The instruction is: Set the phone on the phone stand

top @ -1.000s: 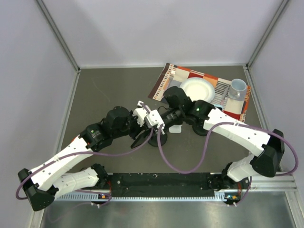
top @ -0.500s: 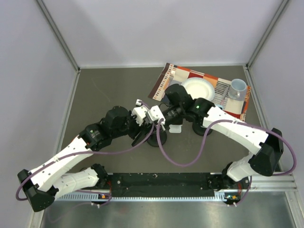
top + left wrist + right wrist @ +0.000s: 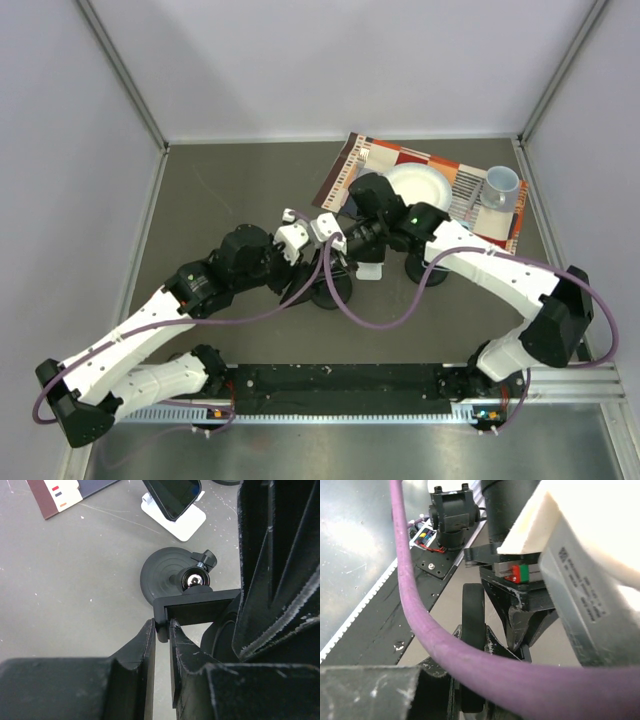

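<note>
The black phone (image 3: 172, 495) leans on the white phone stand (image 3: 176, 522), at the top of the left wrist view. In the top view only part of the stand (image 3: 370, 270) shows under the right arm. Both grippers meet over a black pole holder with a round base (image 3: 162, 575) (image 3: 330, 290). My left gripper (image 3: 162, 630) (image 3: 299, 270) is shut on the end of the holder's black clamp bracket (image 3: 197, 607). My right gripper (image 3: 472, 645) (image 3: 345, 248) is shut on a black flat piece seen edge-on, apparently the same clamp.
A striped placemat (image 3: 360, 160) at the back right carries a white plate (image 3: 415, 185) and a cup (image 3: 500, 185). A second black round base (image 3: 420, 270) sits under the right arm. Purple cables (image 3: 420, 605) loop around both wrists. Grey walls enclose the table.
My right wrist has shifted slightly towards the back over the black holder. The holder's base and the white stand stay where they were.
</note>
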